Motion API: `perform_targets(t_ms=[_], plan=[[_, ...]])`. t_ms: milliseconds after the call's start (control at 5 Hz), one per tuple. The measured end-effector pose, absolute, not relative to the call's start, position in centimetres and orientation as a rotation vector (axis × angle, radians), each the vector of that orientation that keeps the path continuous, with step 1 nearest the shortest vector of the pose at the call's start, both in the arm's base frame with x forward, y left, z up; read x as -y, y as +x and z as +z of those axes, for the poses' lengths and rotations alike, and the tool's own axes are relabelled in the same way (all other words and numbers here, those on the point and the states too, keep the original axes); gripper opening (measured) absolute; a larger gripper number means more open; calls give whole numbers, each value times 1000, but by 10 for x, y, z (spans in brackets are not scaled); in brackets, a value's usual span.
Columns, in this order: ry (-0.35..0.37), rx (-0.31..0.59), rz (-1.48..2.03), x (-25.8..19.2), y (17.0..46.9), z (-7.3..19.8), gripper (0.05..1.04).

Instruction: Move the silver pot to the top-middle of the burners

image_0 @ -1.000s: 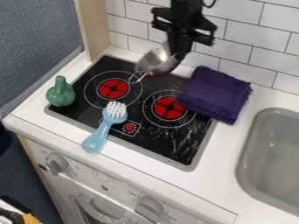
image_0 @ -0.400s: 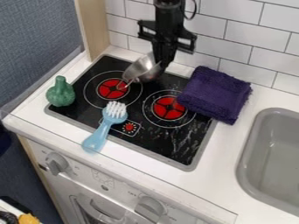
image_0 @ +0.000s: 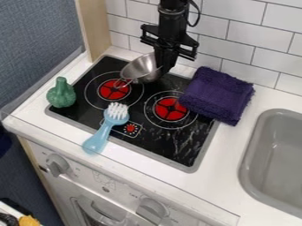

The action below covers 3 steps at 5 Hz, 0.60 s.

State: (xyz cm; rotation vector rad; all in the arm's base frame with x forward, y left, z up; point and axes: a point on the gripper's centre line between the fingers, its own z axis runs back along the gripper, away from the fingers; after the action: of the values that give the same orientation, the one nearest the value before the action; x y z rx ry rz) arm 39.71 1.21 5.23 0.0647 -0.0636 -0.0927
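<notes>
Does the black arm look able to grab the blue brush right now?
Probably not: its jaws appear to be holding the silver pot, though nothing lies over the blue brush.

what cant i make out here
All camera view:
- Part of silver pot rim: behind claw
- Whether pot base touches stove: hidden beneath pot
- Stove's far right corner: under purple towel
- Sink, right side: cut by right edge
- Yellow thing: cut by bottom edge
</notes>
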Motion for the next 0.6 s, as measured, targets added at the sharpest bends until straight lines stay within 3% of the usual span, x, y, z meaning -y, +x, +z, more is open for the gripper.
perform_targets(t_ms=[200, 600], plan=[[39, 68, -106, -4, 397, 52, 230], [16, 72, -125, 7, 392, 52, 794]])
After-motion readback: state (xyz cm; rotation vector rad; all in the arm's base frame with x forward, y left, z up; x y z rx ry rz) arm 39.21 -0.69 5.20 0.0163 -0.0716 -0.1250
